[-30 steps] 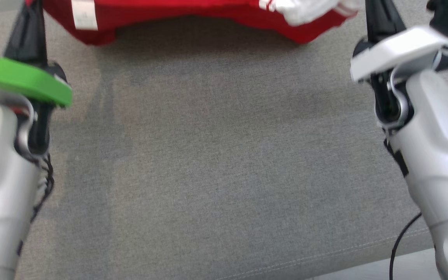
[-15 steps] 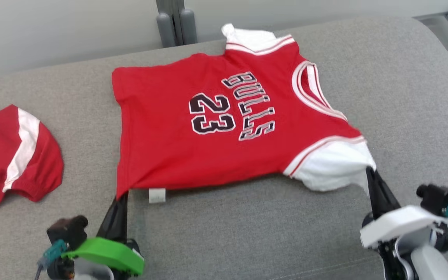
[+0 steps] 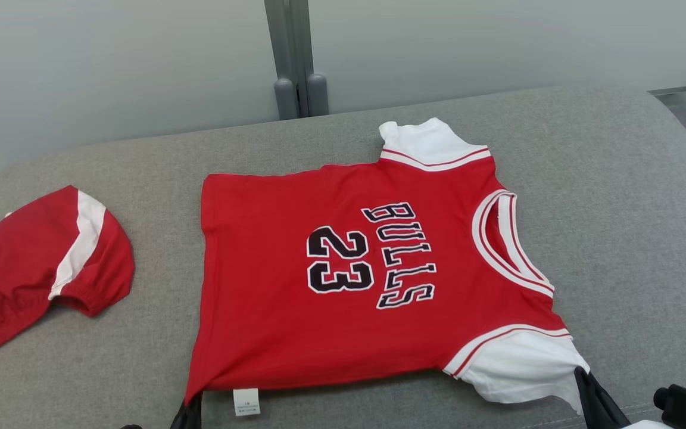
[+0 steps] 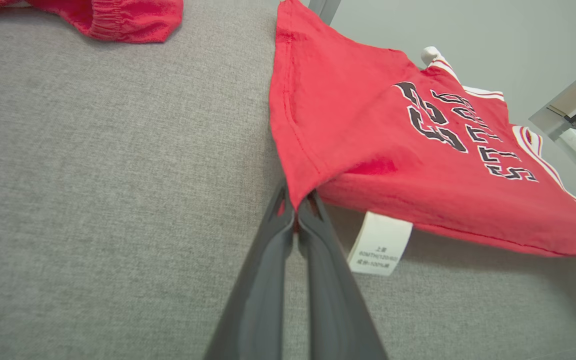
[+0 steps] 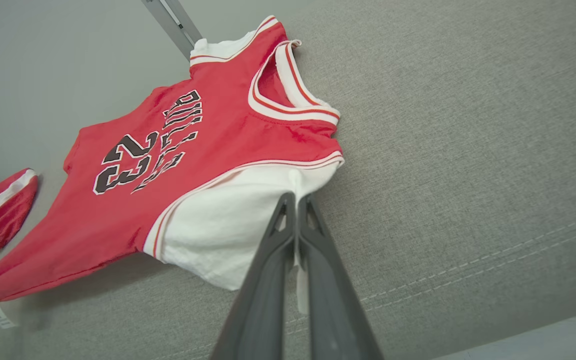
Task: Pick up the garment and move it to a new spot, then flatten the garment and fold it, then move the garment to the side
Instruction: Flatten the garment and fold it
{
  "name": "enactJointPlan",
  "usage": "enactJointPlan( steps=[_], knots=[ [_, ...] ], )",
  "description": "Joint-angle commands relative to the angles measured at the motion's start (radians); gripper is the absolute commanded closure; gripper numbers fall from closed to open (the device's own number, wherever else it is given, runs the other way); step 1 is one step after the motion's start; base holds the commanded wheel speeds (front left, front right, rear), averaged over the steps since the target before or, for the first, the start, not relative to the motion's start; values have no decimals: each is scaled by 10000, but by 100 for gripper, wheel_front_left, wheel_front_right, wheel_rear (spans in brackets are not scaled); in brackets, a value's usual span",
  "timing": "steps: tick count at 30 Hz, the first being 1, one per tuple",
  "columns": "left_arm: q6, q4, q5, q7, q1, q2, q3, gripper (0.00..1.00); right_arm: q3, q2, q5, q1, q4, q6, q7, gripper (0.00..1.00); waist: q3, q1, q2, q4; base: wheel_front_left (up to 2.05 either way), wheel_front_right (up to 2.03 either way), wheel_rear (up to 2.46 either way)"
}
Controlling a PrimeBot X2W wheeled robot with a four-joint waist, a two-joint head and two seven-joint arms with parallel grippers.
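Since half a second ago the whole head view has slid downward. The camera has lifted; the jersey itself moved too. The jersey now sits lower in that view, more of the wall shows behind it, and both grippers are almost cut off at the bottom edge. Against the cushion the jersey lies farther from the wall than it did, while the shorts lie about as they did, apart from it at the left.

The jersey is spread face up near the middle of the grey cushion, with the neck to the right. Its near edge hangs a little above the cushion. The left gripper is pressed together on the near hem corner, just beside the label. The right gripper is pressed together on the edge of the near white sleeve.

The jersey looks light, thin and limp. It will probably sag between two holds and wrinkle easily, but it is not fragile. Corners and hems seem the good places to hold, as now, with the two holds kept apart so the cloth stays tight.
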Motion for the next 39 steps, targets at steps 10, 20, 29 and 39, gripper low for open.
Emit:
enactJointPlan(
  steps=[10, 20, 29, 39],
  knots=[
    [-214, 309, 342, -6, -501, -23, -53, 100, -110, 109, -231, -611, -101, 3, 309, 100, -5, 1, 0, 79, 0, 0, 0],
    [-307, 592, 514, 161, -1658, 306, -486, 100, 375, -296, -281, -2879, 1131, 3, 761, 100, 206, 1, 0, 208, 0, 0, 0],
    [-362, 965, 552, 626, -3264, 614, -934, 100, 400, -643, -394, -5543, 3429, 3, 751, 100, 855, 1, 0, 511, 0, 0, 0],
    [-391, 2405, 436, 688, -5169, 484, -1533, 96, 559, -684, -339, -7972, 6383, 3, -343, 0, 1590, 1, 0, 659, 0, 0, 0]
  ],
)
